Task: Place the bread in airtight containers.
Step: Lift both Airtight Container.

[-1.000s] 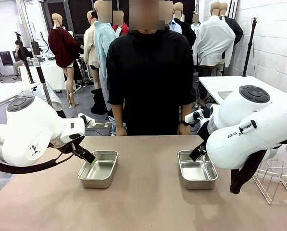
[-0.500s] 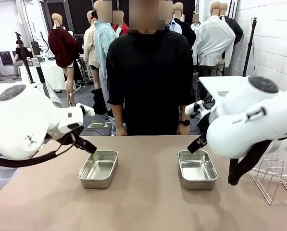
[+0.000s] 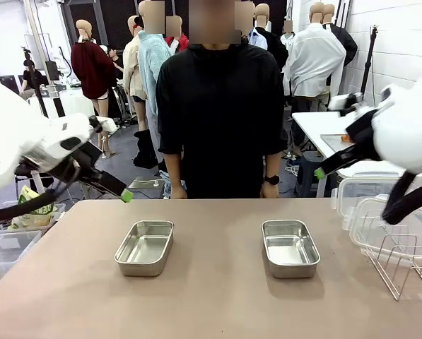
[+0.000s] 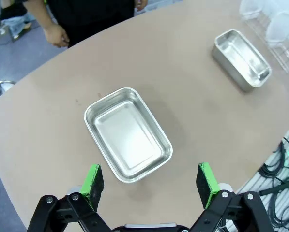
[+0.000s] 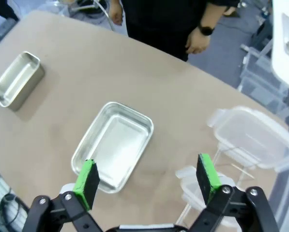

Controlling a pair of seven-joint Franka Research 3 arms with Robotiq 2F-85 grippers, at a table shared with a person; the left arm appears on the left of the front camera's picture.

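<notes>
1. My left hand hung released, its jaws wide and holding nothing. It was raised to the left of the left tin and clear of it.
2. In the left wrist view, that tin lay on the surface beyond my green pads, open-topped with its steel floor bare.
3. My right hand was likewise released and empty, raised to the right of the right tin and clear of it.
4. In the right wrist view, the right tin lay beyond my pads, also open-topped and bare inside.
5. The two tins stood side by side, well apart, in front of the person, whose hands hung at the far edge.
6. Clear lids rested at the wire rack on the surface's right end. They were near the right tin but apart from it.
</notes>
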